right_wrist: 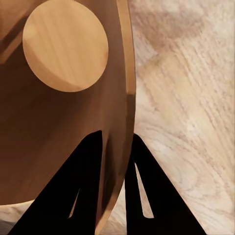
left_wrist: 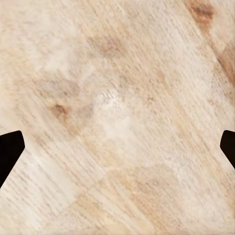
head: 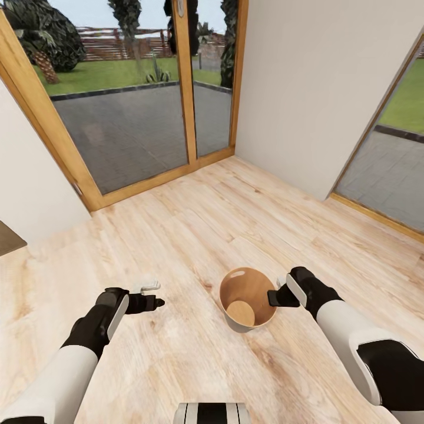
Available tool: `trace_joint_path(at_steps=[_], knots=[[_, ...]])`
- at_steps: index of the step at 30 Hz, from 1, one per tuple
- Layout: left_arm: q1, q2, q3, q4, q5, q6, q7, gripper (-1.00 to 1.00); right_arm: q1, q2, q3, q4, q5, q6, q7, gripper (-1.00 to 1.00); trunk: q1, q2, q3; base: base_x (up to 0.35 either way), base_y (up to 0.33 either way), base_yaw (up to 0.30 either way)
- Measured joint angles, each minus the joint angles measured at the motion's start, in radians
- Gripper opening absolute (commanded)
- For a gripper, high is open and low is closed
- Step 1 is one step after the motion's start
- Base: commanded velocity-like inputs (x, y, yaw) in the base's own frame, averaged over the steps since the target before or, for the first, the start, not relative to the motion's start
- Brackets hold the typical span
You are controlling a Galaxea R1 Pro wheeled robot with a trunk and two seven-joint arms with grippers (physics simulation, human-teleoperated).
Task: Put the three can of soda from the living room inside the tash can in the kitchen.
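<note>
Bottom centre of the head view we see a bit of the robot's base (head: 212, 413), grey and black. Left arm (head: 56, 365) comes up from the lower left; left gripper (head: 154, 294) hangs over bare wood floor (head: 176, 235), fingers spread wide, holding nothing. In the left wrist view we see only the two dark fingertips (left_wrist: 10, 152) at opposite edges of the frame, floor planks between them.

Right arm (head: 359, 347) enters from the lower right. Right gripper (head: 274, 296) sits at the right rim of the trash can (head: 235, 285), lower centre-right of the head view. In the right wrist view the two fingers (right_wrist: 83, 191) are pinched on the can's wall, one inside, one outside. Trash can (right_wrist: 58, 147) stands upright on the floor, brown inside with a lighter round bottom, a slot handle in the far wall. We see no contents in it.

Farther up, a wood-framed glass sliding door (head: 182, 88) fills the upper left, paved patio and lawn beyond. Plain white wall (head: 318, 76) upper right, second glazed opening (head: 394, 159) at the right edge.
</note>
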State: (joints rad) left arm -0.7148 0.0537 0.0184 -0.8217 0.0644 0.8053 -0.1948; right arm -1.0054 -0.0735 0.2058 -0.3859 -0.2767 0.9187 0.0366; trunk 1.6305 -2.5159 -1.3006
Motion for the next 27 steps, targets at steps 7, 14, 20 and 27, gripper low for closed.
trace_joint_path(at_steps=[7,14,20,27], knots=[[0.0,0.0,0.0,0.0,0.0,0.0,0.0,1.0,0.0,0.002,0.001,0.0,0.007,0.0,-0.001,-1.0,0.0,0.0,0.0,0.0,0.0,0.0],[0.0,-0.001,0.0,0.0,0.0,0.0,0.002,1.0,0.0,0.003,0.001,0.0,0.008,0.0,-0.001,-1.0,0.0,0.0,0.0,0.0,0.0,0.0],[-0.001,-0.014,-0.002,0.001,-0.005,0.002,0.011,1.0,0.003,0.003,0.012,0.011,-0.002,-0.059,0.001,-1.0,-0.002,0.001,0.015,0.0,0.0,0.0],[-0.001,-0.015,-0.002,0.001,-0.004,0.002,0.011,1.0,0.002,0.005,0.055,0.003,0.007,-0.074,0.002,-1.0,-0.005,0.003,0.042,0.0,0.0,0.0]])
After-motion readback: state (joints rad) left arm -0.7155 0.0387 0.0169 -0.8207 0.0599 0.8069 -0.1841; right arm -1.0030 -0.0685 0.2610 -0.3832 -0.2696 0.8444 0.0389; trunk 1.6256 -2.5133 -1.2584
